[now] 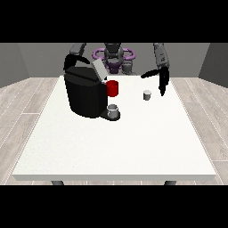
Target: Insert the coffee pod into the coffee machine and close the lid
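Just inward of the hand at the view's right, toward the table's middle and slightly nearer the camera than its fingertips: the small white coffee pod, upright on the white table, apart from the hand and untouched. That hand hanging above the tabletop, fingers pointing straight down and relaxed, thumb stretched sideways toward the middle, holding nothing. Farther off to the same side of it, well apart: the black coffee machine, its grey lid tilted up and open. Touching the machine's side facing this hand, its red pod holder; on the machine's base below, a small grey cup. Behind the machine's top, the hand at the view's left, dark against the dark casing, partly hidden; whether fingers released or clenched, impossible to tell. Pod not yet in the machine, lid not yet down
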Robot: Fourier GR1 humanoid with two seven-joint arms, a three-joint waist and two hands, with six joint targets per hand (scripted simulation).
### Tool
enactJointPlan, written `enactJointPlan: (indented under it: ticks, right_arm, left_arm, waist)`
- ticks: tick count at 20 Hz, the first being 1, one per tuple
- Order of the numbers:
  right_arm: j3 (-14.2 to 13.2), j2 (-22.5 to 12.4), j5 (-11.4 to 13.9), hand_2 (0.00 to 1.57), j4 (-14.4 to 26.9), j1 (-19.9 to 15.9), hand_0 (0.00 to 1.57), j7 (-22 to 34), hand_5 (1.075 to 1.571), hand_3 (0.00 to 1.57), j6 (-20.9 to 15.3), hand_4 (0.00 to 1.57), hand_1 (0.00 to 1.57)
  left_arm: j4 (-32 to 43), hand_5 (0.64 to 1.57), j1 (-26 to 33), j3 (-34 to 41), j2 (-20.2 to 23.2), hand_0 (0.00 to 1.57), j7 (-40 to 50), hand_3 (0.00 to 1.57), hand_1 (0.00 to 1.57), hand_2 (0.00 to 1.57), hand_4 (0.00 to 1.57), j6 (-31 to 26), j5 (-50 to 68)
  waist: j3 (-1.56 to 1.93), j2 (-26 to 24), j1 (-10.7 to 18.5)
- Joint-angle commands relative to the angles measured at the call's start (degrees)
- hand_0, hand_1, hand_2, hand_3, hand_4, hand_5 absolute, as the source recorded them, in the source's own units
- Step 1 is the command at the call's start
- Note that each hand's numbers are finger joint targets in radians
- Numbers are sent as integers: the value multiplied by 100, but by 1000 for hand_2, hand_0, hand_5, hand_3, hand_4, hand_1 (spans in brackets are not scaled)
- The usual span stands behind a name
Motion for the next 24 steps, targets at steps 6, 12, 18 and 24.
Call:
enactJointPlan:
  ticks: [6, 12, 18, 24]
  right_arm:
    - [-112, -7, 151, 0, 390, -409, 0, 483, 1571, 0, -301, 371, 0]
    - [101, 3, 456, 0, 529, -645, 0, 491, 1571, 0, -496, 424, 0]
    - [-32, -177, 258, 0, 486, -564, 0, 249, 1571, 0, -224, 427, 0]
    - [-152, -331, 157, 0, 549, -490, 0, 458, 1571, 0, -79, 453, 0]
  left_arm:
    - [691, 1571, -357, -444, -245, 105, -153, 0, 105, 502, 0, 419, -846]
    - [1338, 1571, -629, -401, -184, 758, -375, 513, 758, 820, 0, 704, -1184]
    - [1780, 1571, -705, -444, 350, 568, -960, 414, 568, 698, 0, 706, -1609]
    - [2043, 1571, -805, -554, 107, 695, -898, 592, 695, 831, 0, 1203, -2018]
  waist:
    - [1, -2, 113]
    - [-1, 265, 30]
    - [-2, 469, -152]
    - [-1, 189, -172]
